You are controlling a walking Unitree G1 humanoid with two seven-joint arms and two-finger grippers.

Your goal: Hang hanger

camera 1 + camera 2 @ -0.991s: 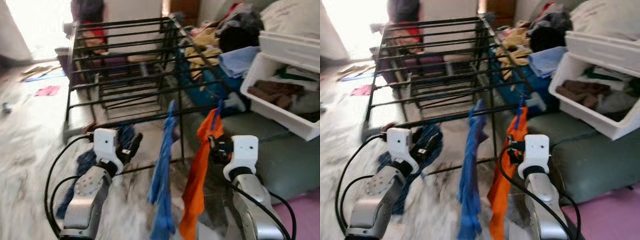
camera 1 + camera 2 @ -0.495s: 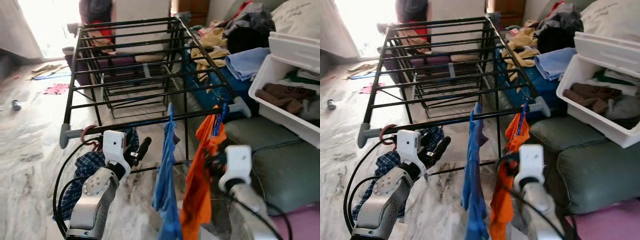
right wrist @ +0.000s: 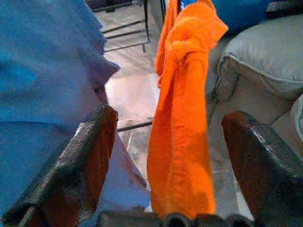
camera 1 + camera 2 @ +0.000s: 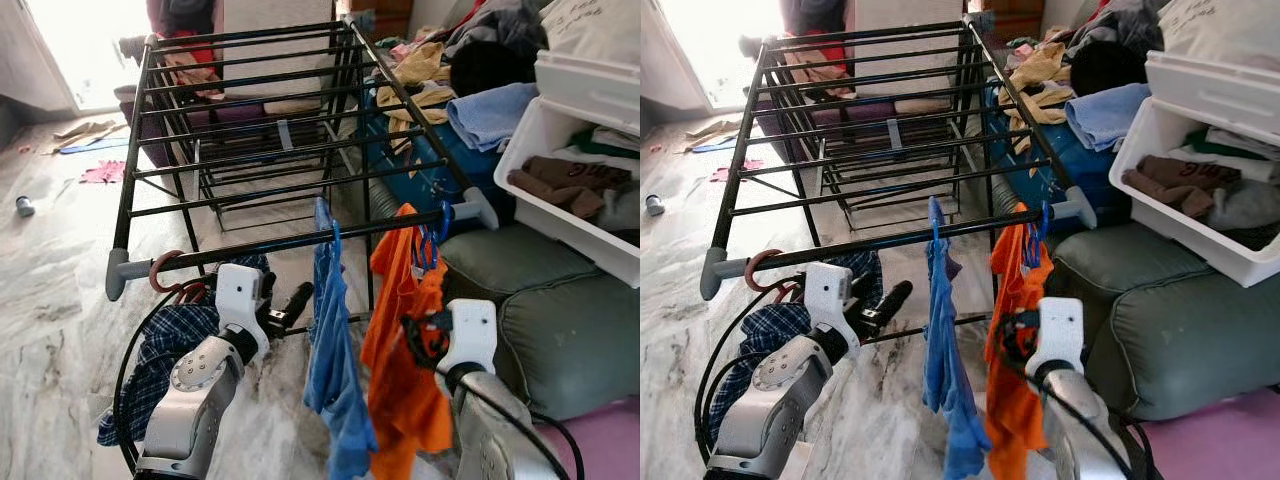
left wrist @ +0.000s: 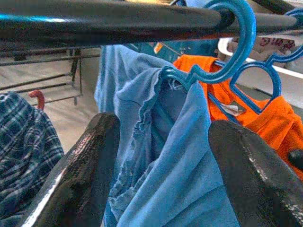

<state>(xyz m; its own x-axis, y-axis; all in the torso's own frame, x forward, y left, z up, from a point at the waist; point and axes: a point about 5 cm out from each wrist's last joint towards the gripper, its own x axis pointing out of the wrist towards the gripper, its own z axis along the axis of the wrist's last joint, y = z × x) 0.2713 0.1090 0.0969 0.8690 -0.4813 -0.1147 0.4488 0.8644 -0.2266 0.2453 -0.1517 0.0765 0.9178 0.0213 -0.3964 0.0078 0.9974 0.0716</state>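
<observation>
A black drying rack (image 4: 290,160) stands in front of me. On its front rail (image 4: 260,248) hang a blue garment (image 4: 330,340) on a blue hanger (image 5: 236,42), an orange garment (image 4: 400,350) on another blue hanger (image 4: 432,240), and a red hanger hook (image 4: 163,270) carrying a plaid shirt (image 4: 160,350). My left gripper (image 4: 292,300) is open just below the rail, between the plaid shirt and the blue garment, and points at the blue garment (image 5: 156,156). My right gripper (image 4: 413,335) is open, with the orange garment (image 3: 182,123) hanging just ahead between its fingers (image 3: 90,156).
A white bin (image 4: 545,140) of clothes sits on grey-green cushions (image 4: 550,330) at my right. Loose clothes (image 4: 440,80) are heaped behind the rack's right side. More clothes lie at the rack's far end (image 4: 185,15). Marble floor (image 4: 50,300) spreads to the left, with small litter.
The view has steadied and shifted as I moved. Both grippers stay under the front rail; the right one has dropped lower beside the orange garment.
</observation>
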